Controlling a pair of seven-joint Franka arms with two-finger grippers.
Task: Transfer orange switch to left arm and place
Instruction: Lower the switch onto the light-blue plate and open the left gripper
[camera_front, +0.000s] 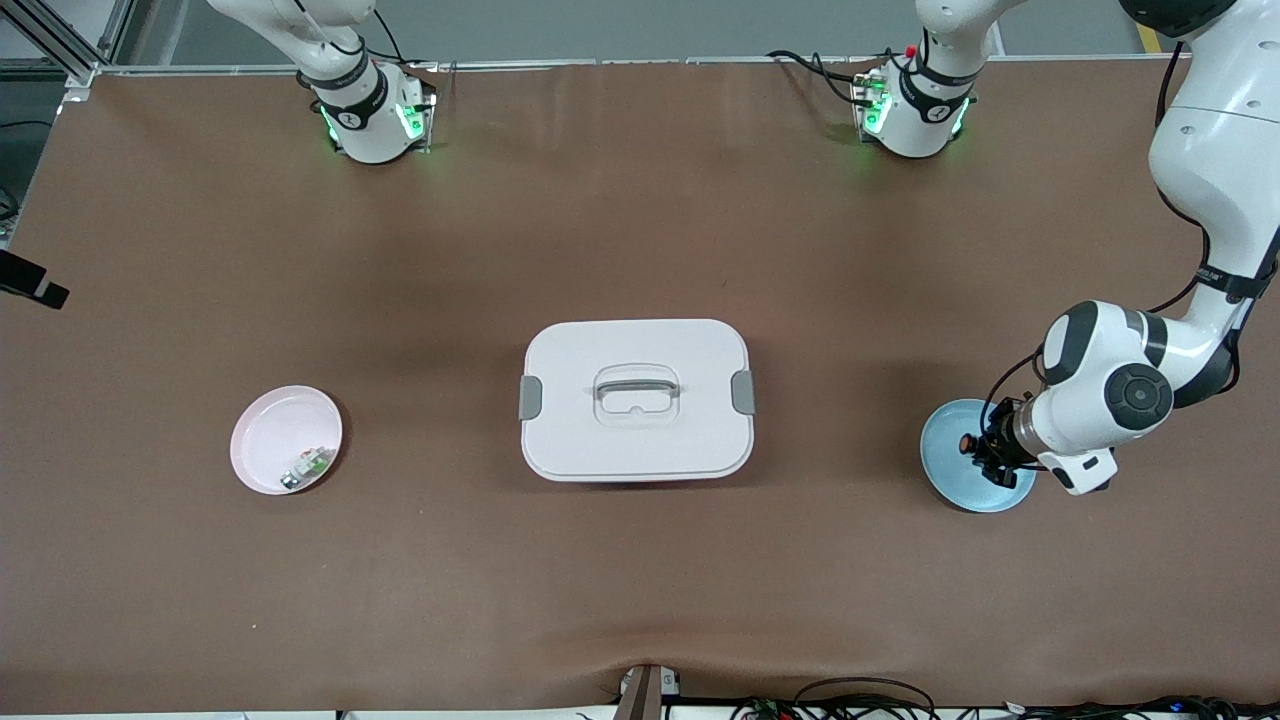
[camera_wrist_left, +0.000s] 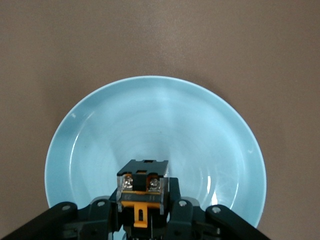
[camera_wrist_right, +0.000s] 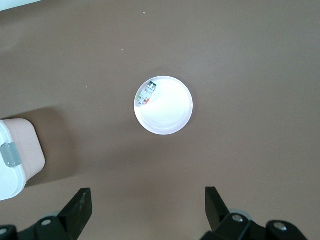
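Observation:
The orange switch (camera_front: 968, 442), black with an orange face, sits between the fingers of my left gripper (camera_front: 985, 455), which is shut on it low over the blue plate (camera_front: 945, 478) at the left arm's end of the table. In the left wrist view the switch (camera_wrist_left: 142, 186) shows two screws and an orange tab, clamped in the left gripper (camera_wrist_left: 143, 206) over the plate (camera_wrist_left: 155, 120). The white box (camera_front: 637, 398) stands at mid-table, lid on. My right gripper (camera_wrist_right: 147, 205) is open and empty, high above the table; its fingertips show at the left edge of the front view.
A pink plate (camera_front: 268, 425) at the right arm's end holds a small green-and-white component (camera_front: 310, 463); both the plate (camera_wrist_right: 170, 112) and the component (camera_wrist_right: 147, 94) show in the right wrist view, with a corner of the box (camera_wrist_right: 15, 155). Brown mat covers the table.

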